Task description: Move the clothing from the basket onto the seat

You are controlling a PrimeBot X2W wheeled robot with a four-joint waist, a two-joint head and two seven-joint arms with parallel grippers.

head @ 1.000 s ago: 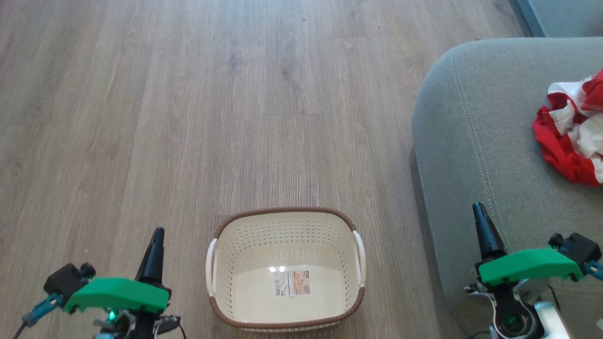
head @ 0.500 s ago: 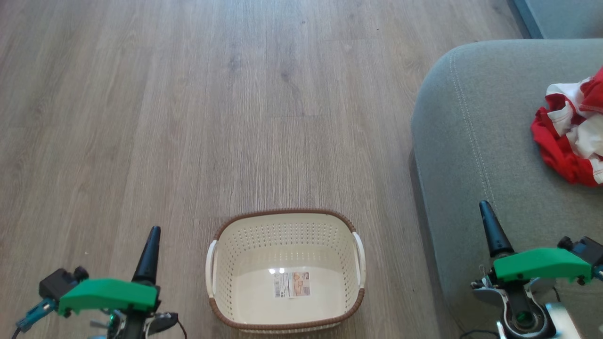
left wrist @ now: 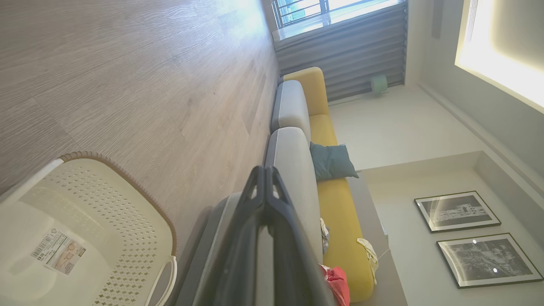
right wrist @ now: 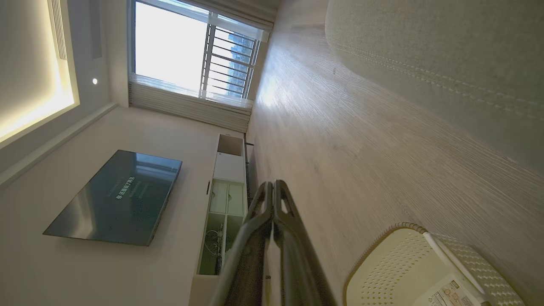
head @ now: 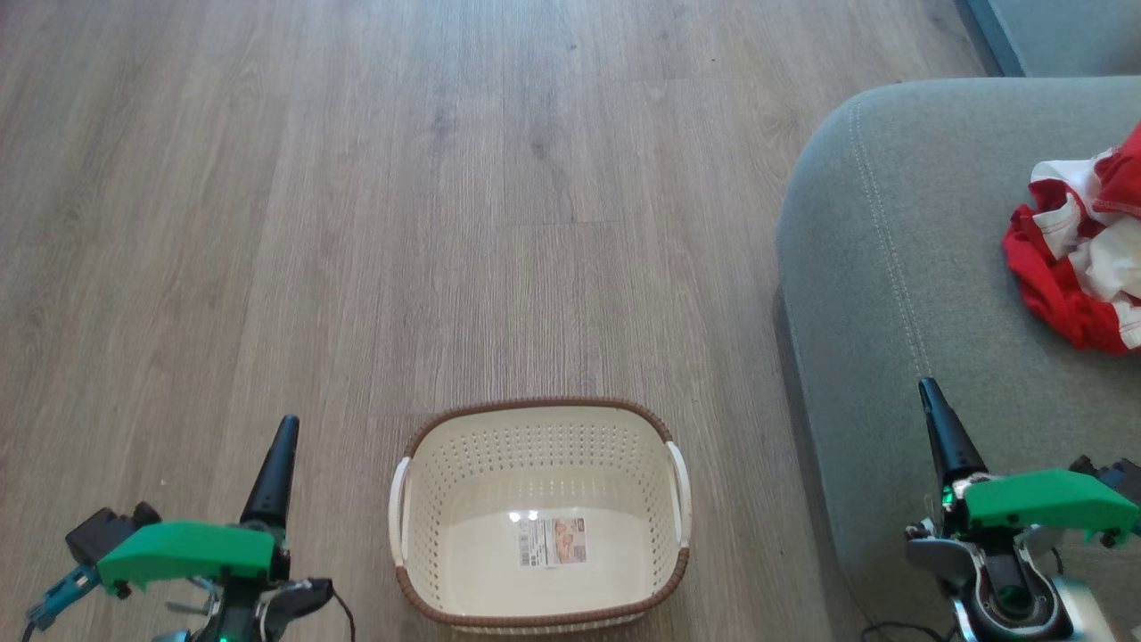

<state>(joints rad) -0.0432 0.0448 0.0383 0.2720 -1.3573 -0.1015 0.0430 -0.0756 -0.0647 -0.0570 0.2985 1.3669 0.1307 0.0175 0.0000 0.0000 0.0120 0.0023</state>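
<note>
- Clothing (head: pixel 1065 267) lies well apart from both pincers. The left pincer (head: pixel 283 430) hovers over the wooden floor (head: pixel 357 223) just left of the basket (head: pixel 535 406), its two dark fingers pressed together to one point, gripping nothing.
- The right pincer (head: pixel 931 390) is pinched tight in the same way, with nothing in it, above the near part of the seat (head: pixel 891 267).
- Between the two pincers the basket stands upright on the floor, mouth up. Its long side runs across the head view, with a white handle at each end. Its bare cream bottom carries a sticker label (head: pixel 553 541).
- The clothing rests on the grey seat, beyond the right pincer, and the right edge of the head view cuts it off.
- It is a crumpled bright red heap with white panels folded in. The visible part runs taller than wide in the head view, and it points no clear way.
</note>
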